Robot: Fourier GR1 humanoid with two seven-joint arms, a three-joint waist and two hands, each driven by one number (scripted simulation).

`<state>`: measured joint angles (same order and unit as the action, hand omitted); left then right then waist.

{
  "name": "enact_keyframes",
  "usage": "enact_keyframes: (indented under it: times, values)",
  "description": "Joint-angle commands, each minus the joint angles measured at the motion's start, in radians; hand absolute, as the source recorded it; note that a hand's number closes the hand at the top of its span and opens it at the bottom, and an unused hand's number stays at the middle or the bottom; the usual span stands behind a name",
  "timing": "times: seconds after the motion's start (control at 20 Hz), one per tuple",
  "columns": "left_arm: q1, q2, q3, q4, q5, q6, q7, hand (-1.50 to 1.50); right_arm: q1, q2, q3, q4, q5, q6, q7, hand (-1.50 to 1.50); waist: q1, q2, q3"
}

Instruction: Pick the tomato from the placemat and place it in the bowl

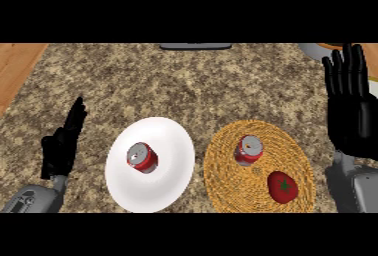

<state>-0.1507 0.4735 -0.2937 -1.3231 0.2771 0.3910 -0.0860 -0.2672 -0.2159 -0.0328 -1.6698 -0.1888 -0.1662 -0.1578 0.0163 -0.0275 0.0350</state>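
Head view. Task not begun: the tomato point(282, 187) lies on the woven placemat point(225, 165), toward its near right edge, untouched. It is red, round and glossy, with a dark green stem mark on top, apparently intact. A red can point(249, 149) stands on the same mat, near the tomato. The white bowl point(166, 137), left of the mat, already holds another red can point(141, 157). Right hand point(351, 107) is at the counter's right edge, fingers straight, holding nothing. Left hand point(63, 142) likewise open, empty. Pick and placement remain.
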Motion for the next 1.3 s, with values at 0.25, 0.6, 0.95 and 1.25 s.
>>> enact_keyframes:
  times: [0.25,0.6,0.95,1.25]
  values:
    - [-0.082,-0.052,-0.022,-0.110,0.025,-0.038,0.014,0.00,0.246,-0.125,0.403,0.062,0.168,0.294,0.163,1.50,-0.018,0.027,-0.039]
    - [-0.021,-0.110,-0.059,-0.152,0.021,-0.018,0.034,0.00,0.623,0.019,0.283,-0.086,0.235,-0.054,-0.326,-1.50,-0.048,0.022,-0.033]
    - [-0.067,-0.122,-0.032,-0.159,0.004,-0.037,0.106,0.00,0.773,-0.078,0.273,-0.491,0.359,-0.119,-0.176,-1.50,-0.036,0.024,-0.036]
    - [-0.046,-0.148,-0.038,-0.162,-0.028,-0.038,0.082,0.00,0.739,-0.171,0.202,-0.648,0.469,-0.085,0.213,-1.50,-0.023,0.028,-0.037]
